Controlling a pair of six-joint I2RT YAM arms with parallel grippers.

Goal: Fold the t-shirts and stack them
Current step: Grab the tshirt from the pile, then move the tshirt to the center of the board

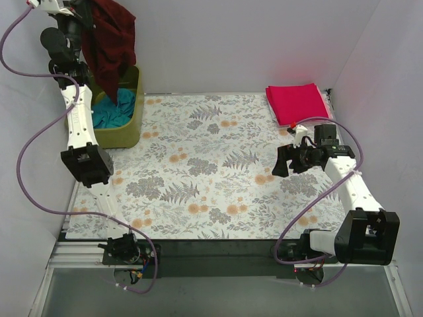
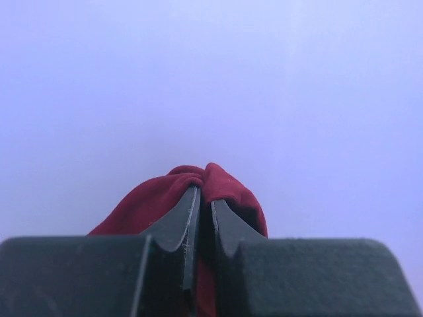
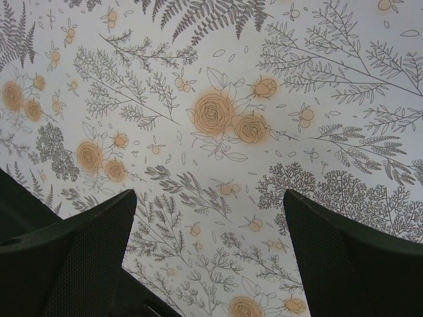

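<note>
My left gripper [image 1: 84, 14] is raised high at the far left, shut on the dark maroon t-shirt [image 1: 111, 41], which hangs down over the olive bin [image 1: 131, 125]. In the left wrist view the maroon cloth [image 2: 218, 188] is pinched between the closed fingers. The teal t-shirt [image 1: 114, 111] lies crumpled inside the bin. The bright pink-red t-shirt [image 1: 297, 102] lies folded at the far right of the table. My right gripper [image 1: 283, 162] is open and empty, hovering over the floral cover [image 3: 218, 119] at the right.
The floral-patterned cover [image 1: 205, 165] spans the table. White walls close in on the left, back and right. The olive bin stands at the far left corner. A purple cable [image 1: 30, 165] loops beside the left arm.
</note>
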